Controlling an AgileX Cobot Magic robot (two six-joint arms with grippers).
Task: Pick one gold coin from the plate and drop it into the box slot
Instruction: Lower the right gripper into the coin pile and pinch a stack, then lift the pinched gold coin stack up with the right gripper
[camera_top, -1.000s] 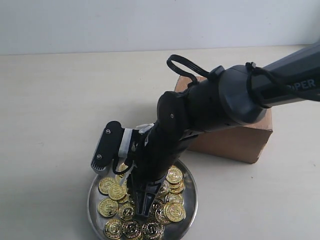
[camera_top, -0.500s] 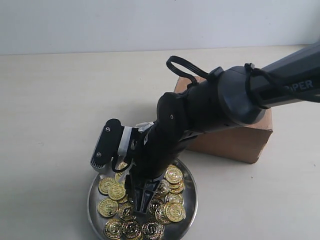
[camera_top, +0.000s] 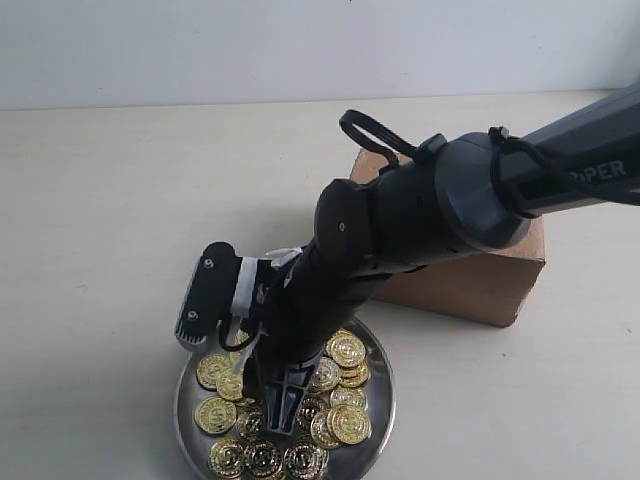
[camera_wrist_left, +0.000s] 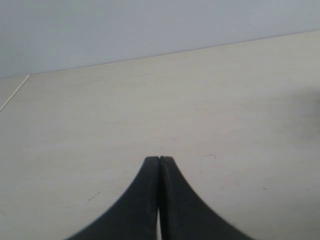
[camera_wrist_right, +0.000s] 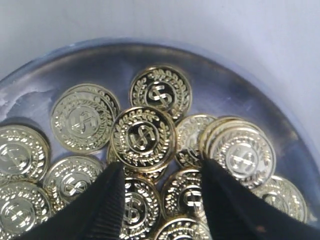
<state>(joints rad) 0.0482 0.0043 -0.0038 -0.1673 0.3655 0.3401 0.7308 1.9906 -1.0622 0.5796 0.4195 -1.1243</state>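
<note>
White letters (camera_top: 603, 170) reading "IPER", with the letter before them half covered by a cable, mark the dark right arm (camera_top: 480, 195) as it reaches down over a shiny metal plate (camera_top: 389, 400) heaped with gold coins (camera_top: 349, 349). Each coin carries a dollar sign ringed by a laurel wreath.

The right gripper (camera_wrist_right: 162, 170) hangs directly above the heap with its jaws spread and nothing between them; its two ridged black fingers (camera_wrist_right: 100, 200) stand apart over the pile. The topmost coin (camera_wrist_right: 143, 137) lies flat on the others just beyond the fingertips, roughly in line with the gap between them, and whether either tip touches it cannot be told. More coins lie under and to both sides of the fingers, overlapping one another across the plate's floor.

The reddish-brown cardboard box (camera_top: 470, 285) stands behind the gripper, back along the arm and well apart from the fingertips, its top largely hidden by the arm.

The left gripper (camera_wrist_left: 159, 160) is clenched tight on nothing, its tips pressed together over the bare pale table (camera_wrist_left: 150, 100).
</note>
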